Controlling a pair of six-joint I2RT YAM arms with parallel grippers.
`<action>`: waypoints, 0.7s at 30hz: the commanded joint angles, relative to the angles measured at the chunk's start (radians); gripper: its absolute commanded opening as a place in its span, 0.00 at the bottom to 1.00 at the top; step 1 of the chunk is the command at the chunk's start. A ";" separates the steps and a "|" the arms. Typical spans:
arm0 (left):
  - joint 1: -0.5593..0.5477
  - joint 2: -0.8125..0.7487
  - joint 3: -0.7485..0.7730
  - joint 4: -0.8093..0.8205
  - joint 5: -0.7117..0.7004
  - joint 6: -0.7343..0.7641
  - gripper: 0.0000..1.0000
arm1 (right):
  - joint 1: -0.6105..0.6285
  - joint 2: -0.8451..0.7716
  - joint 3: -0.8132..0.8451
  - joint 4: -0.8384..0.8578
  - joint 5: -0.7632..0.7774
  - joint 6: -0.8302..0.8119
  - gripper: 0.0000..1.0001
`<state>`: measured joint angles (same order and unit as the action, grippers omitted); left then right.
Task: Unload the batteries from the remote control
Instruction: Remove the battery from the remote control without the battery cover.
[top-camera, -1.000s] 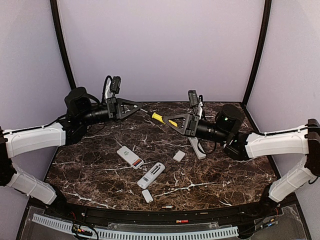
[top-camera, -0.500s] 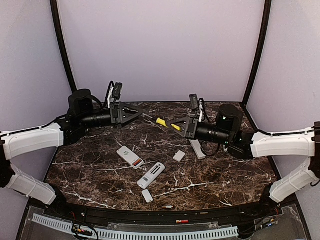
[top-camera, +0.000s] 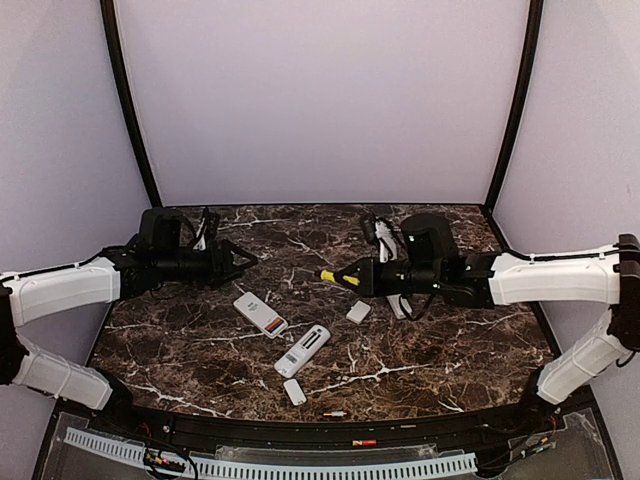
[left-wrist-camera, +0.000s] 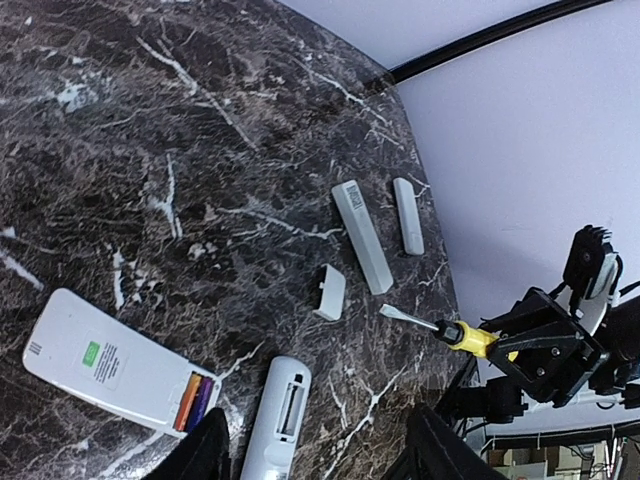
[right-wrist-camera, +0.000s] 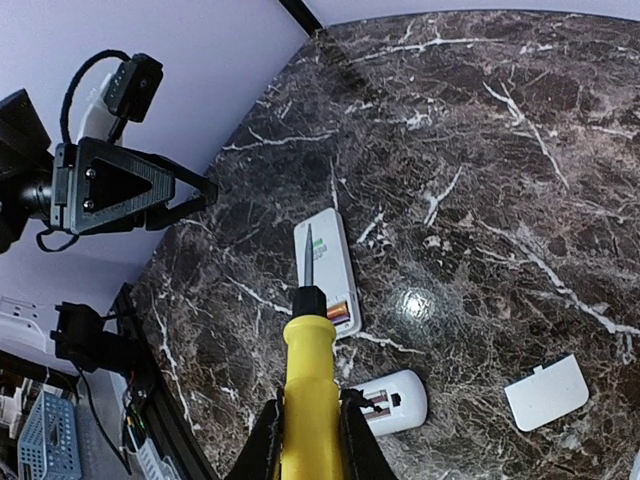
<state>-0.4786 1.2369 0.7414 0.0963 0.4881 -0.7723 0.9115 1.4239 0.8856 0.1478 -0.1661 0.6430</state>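
Marble, dark with white veins, formed the desk (top-camera: 430, 350). Count of long remote-type bodies: four. One wide white remote (top-camera: 258, 313) lay back-up. One rounded white remote (top-camera: 302, 350) lay just beside it, toward the near edge. One slim grey bar (left-wrist-camera: 362, 236) and one thinner white bar (left-wrist-camera: 407, 215) lay side by side, close but apart; from above, the right arm partly hid them. Batteries (left-wrist-camera: 195, 400): at least two visible, one orange and one purple-blue, seated side by side in the open compartment at the end of the wide remote. The rounded remote's compartment was also open; its contents could not be made out. Small white covers: two, one (top-camera: 358, 312) between the rounded remote and the grey bar, one (top-camera: 294, 391) near the front edge. One tiny loose cylinder (top-camera: 334, 413) lay by the front edge, too small to identify. Screwdriver (right-wrist-camera: 310, 365): one, with a yellow handle, clamped in the right tool (right-wrist-camera: 310, 440), raised off the desk, its blade aimed toward the wide remote and apart from it. The left tool (top-camera: 238, 262) hung above the desk left of the wide remote, its fingers (left-wrist-camera: 205, 450) spread with nothing between them.
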 joint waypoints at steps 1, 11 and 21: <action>0.013 0.021 -0.049 -0.102 -0.078 -0.003 0.58 | 0.036 0.080 0.075 -0.101 0.031 -0.076 0.00; 0.035 0.142 -0.079 -0.119 -0.083 0.007 0.53 | 0.090 0.226 0.200 -0.201 0.031 -0.159 0.00; 0.035 0.222 -0.079 -0.129 -0.088 0.036 0.50 | 0.113 0.293 0.256 -0.266 0.071 -0.192 0.00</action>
<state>-0.4465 1.4422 0.6739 -0.0029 0.4088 -0.7631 1.0122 1.6966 1.1011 -0.0914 -0.1261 0.4793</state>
